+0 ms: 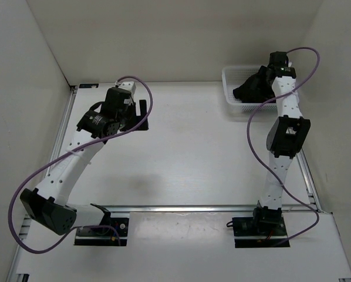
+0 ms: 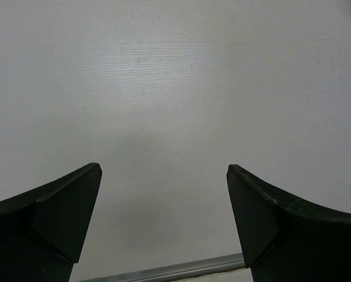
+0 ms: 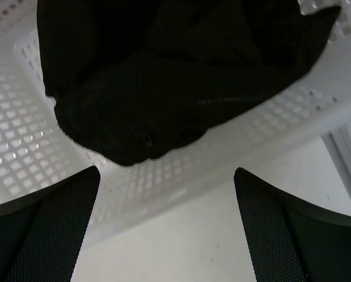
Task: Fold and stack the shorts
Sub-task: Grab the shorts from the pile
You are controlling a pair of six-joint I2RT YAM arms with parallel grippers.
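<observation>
White table (image 1: 187, 158) carries a white mesh basket (image 1: 229, 94) far right

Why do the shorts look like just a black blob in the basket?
Right wrist view: the shorts are so dark their folds barely show against the bright white basket; top view: they are small and far away, a dark patch in the basket.

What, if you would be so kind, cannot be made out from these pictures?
- The shorts: the right wrist view cuts them off at its top edge. They lie bunched, so legs and drawstring cannot be told apart.
- The basket: in the top view, the right arm and the shorts hide its far right part.
- The right claw: in the top view it is lost, dark against the shorts.
- The left claw: the left wrist view's bottom edge cuts off its fingers.
</observation>
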